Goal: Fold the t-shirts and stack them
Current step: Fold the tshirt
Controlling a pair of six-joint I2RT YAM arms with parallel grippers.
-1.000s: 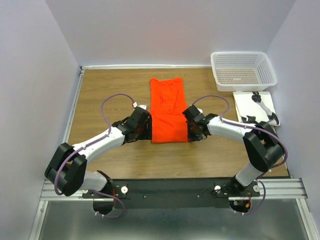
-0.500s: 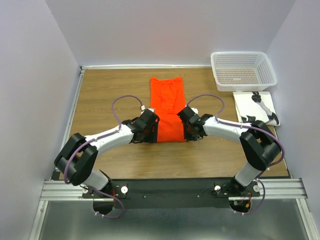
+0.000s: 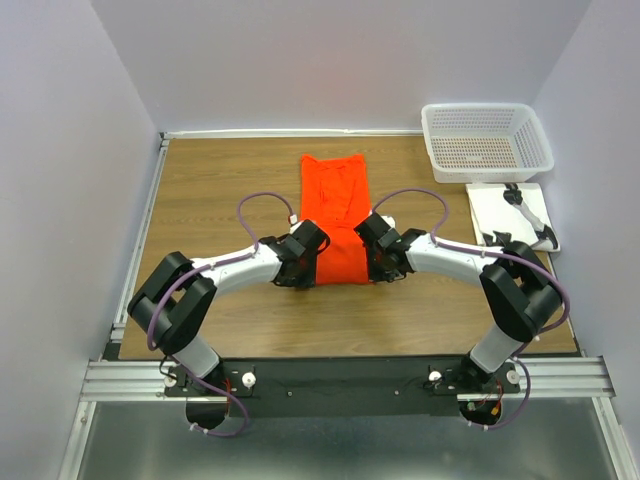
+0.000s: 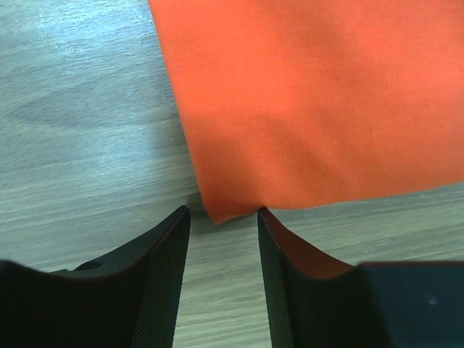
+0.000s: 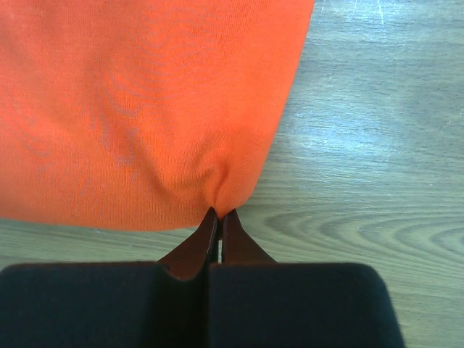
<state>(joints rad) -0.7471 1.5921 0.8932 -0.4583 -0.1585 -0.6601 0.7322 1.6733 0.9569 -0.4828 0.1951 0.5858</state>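
An orange-red t-shirt (image 3: 336, 215) lies folded into a long narrow strip on the wooden table, its near hem between my two arms. My left gripper (image 4: 223, 212) stands open around the shirt's near left corner (image 4: 221, 206), fingertips on either side of the cloth. My right gripper (image 5: 220, 213) is shut on the near right corner of the t-shirt (image 5: 145, 109), the fabric puckering where the tips pinch it. In the top view the left gripper (image 3: 312, 262) and right gripper (image 3: 366, 258) sit at the two near corners.
A white mesh basket (image 3: 487, 141) stands at the back right. In front of it lies a folded white t-shirt (image 3: 510, 215) with a black and grey print. Bare wood shows to the left of the shirt (image 3: 220, 180).
The left arm has slid right to the shirt's near left corner and its jaws have narrowed. The right gripper has closed on the near right corner.
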